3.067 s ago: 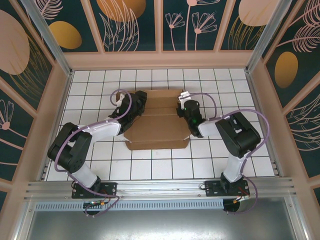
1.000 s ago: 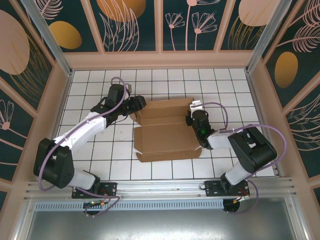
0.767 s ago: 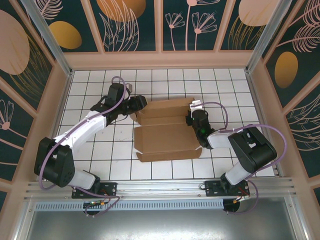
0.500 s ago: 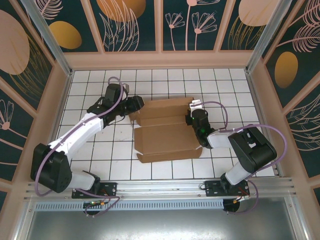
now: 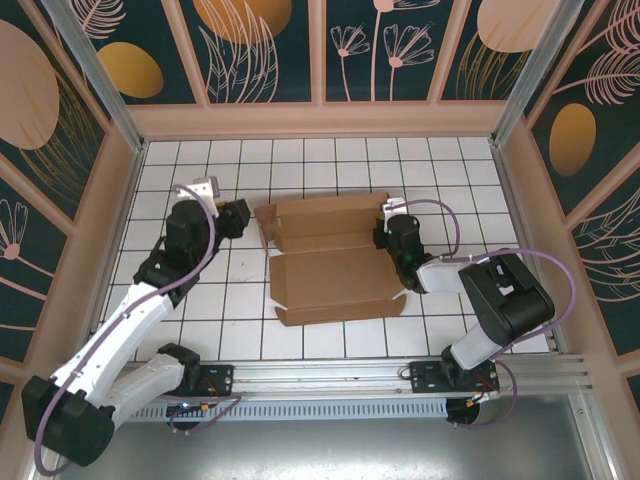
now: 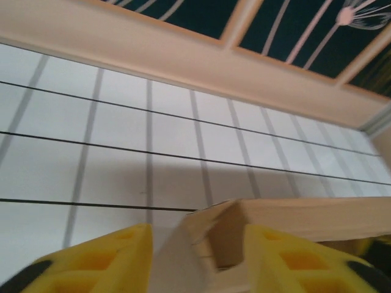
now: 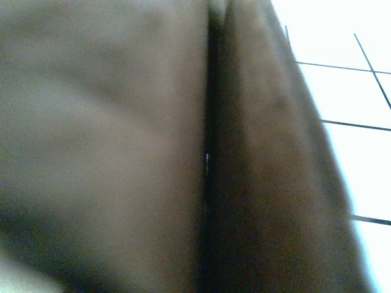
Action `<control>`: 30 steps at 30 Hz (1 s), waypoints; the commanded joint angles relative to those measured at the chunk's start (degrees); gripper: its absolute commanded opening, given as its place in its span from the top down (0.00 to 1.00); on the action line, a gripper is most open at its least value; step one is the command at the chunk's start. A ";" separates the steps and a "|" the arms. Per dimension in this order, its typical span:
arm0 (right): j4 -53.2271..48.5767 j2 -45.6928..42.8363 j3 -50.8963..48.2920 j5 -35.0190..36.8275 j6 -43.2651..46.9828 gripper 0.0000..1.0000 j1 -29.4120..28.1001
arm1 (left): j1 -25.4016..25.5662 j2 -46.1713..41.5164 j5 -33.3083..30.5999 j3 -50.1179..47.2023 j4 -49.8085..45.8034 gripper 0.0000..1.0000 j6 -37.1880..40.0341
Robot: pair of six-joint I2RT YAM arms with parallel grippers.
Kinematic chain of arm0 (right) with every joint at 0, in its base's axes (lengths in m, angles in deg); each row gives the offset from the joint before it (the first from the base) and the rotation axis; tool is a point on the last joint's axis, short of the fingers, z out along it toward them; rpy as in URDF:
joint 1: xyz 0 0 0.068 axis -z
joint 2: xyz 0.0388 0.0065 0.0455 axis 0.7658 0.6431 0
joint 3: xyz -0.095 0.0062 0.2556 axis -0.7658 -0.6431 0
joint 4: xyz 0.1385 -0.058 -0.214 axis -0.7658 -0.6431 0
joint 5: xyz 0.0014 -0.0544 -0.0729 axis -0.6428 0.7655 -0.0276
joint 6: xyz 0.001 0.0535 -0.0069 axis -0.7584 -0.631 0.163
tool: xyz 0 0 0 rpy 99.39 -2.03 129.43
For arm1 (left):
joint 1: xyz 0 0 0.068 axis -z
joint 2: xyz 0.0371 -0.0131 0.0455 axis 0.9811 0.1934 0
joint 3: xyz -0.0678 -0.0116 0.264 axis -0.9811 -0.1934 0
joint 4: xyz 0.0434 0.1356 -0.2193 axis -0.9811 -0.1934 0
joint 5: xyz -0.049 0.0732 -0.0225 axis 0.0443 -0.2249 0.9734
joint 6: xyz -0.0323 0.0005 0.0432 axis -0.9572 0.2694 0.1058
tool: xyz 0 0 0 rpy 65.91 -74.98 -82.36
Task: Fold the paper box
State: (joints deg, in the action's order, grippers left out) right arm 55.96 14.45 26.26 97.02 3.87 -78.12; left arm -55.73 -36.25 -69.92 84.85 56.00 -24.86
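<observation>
Left arm outstretched, left gripper (image 5: 241, 214) parted by paper box (image 5: 335, 275), right gripper (image 5: 384, 237) clamping its edge

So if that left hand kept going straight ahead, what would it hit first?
The paper box: its left-end corner lies just ahead of the left hand, between the fingers. Whether they touch, I can't tell.

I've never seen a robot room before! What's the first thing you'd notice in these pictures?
A big brown cardboard box, partly folded, lies in the middle of the white tiled floor. Two robot arms reach for it: the right tool grips its right edge, and the left tool is open just beside its far left corner. Dark walls painted with flowers and orange circles stand all around.
</observation>
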 commanded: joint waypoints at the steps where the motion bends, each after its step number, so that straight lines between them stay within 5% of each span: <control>1: -0.38 0.90 2.51 -2.25 -0.39 0.86 0.37 | -2.61 1.22 -9.71 -3.37 6.73 0.66 6.73; 4: -2.58 2.71 4.84 -2.23 -0.47 0.86 0.53 | -6.43 6.13 -4.18 -3.38 8.07 0.75 7.24; 7: -5.54 4.15 7.64 -3.04 -0.60 0.86 0.89 | -8.54 9.14 -0.84 -4.91 12.36 0.64 8.41; 9: -7.88 5.18 9.61 -3.29 -0.73 0.86 1.09 | -11.70 10.25 6.61 -7.96 18.49 0.48 8.21; 14: -14.15 7.05 14.64 -5.12 -0.86 0.86 1.89 | -14.58 18.55 20.87 -5.73 19.78 0.46 13.14; 25: -23.46 10.87 22.74 -8.31 -0.59 0.86 3.62 | -16.27 21.38 23.16 -5.69 18.32 0.51 16.97; 30: -23.47 12.12 23.21 -9.84 -0.78 0.86 3.80 | -16.21 23.53 29.10 -5.49 17.00 0.53 19.77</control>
State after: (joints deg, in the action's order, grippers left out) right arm 35.37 25.00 48.42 89.04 3.65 -74.69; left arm -71.69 -14.28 -45.16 78.08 73.31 -8.01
